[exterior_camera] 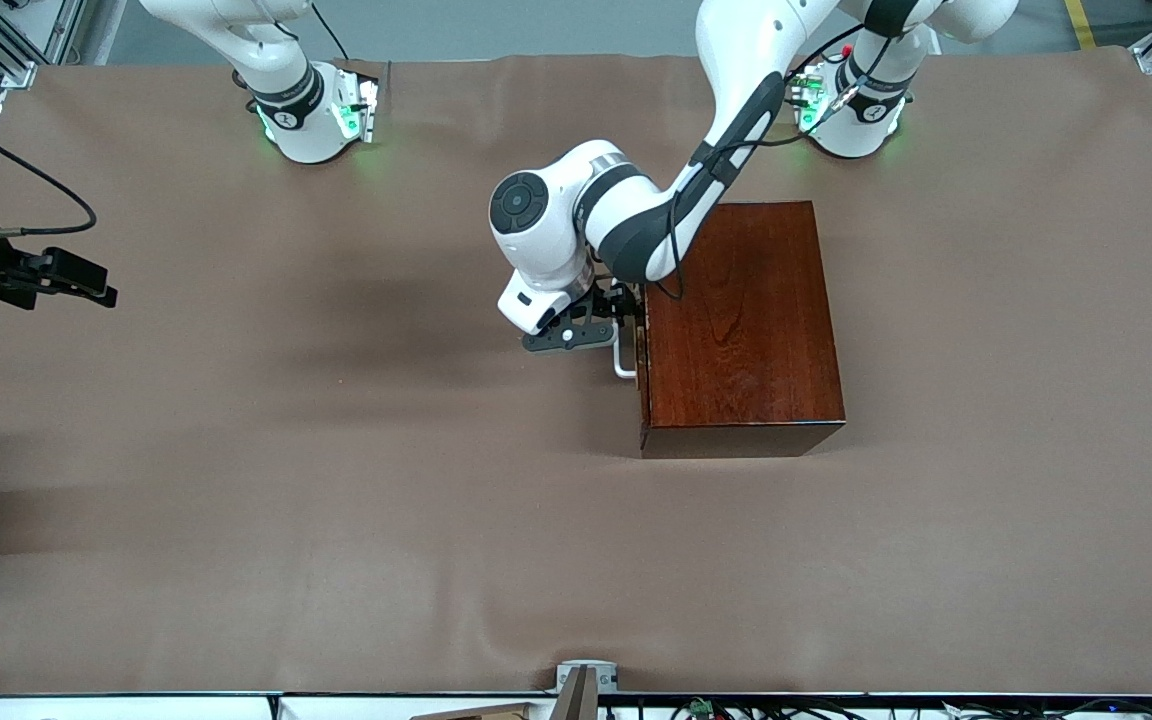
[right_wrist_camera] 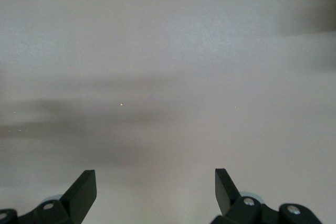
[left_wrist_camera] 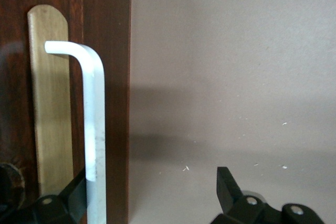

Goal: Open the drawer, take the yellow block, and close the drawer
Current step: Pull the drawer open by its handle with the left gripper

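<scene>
Bracketing the white handle [left_wrist_camera: 94,129] of the shut drawer [exterior_camera: 642,350], left tool [exterior_camera: 604,322] spread, gripping nothing. Right tool [right_wrist_camera: 155,192] waits, spread, empty. Yellow block unseen; opening, taking, closing all remain.

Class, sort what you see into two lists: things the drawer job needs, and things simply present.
Needed:
- drawer, closed in its dark wooden box
- white handle
- left pincer, open around the handle
- yellow block: not visible

Simply present:
- brown table cover
- right pincer, open, waiting
</scene>
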Available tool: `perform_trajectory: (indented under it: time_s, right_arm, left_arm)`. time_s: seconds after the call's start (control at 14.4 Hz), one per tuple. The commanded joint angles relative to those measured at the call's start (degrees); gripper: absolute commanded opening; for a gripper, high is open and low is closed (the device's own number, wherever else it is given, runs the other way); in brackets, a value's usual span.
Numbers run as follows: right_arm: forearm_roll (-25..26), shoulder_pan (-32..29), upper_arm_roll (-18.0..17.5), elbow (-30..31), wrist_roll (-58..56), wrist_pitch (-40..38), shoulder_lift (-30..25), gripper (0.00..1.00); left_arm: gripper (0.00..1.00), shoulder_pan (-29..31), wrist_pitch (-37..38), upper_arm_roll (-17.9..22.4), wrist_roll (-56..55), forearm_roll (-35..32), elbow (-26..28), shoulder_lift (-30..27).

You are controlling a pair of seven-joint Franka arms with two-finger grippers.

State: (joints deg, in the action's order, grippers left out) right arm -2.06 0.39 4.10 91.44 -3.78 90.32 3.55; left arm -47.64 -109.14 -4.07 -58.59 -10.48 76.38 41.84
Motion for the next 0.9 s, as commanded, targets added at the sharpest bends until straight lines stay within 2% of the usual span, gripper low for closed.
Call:
perform_trajectory:
  time_s: [0.0, 0.35, 0.83]
  right_arm:
    - [0.6, -0.3, -0.5, 0.6, 0.7, -0.3, -0.7, 1.0]
    - [0.6, -0.4, -0.5, 0.6, 0.7, -0.3, -0.7, 1.0]
    - [0.6, -0.4, -0.5, 0.6, 0.7, -0.3, -0.7, 1.0]
  left_arm:
    - [1.0, -1.3, -3.4, -0.1, -2.7, -0.5, -2.2, 2.1]
    - [1.0, -1.4, -6.3, -0.1, -3.2, 3.9, -3.2, 2.7]
    - [1.0, -1.8, -10.0, -0.2, -3.1, 4.0, -3.2, 3.5]
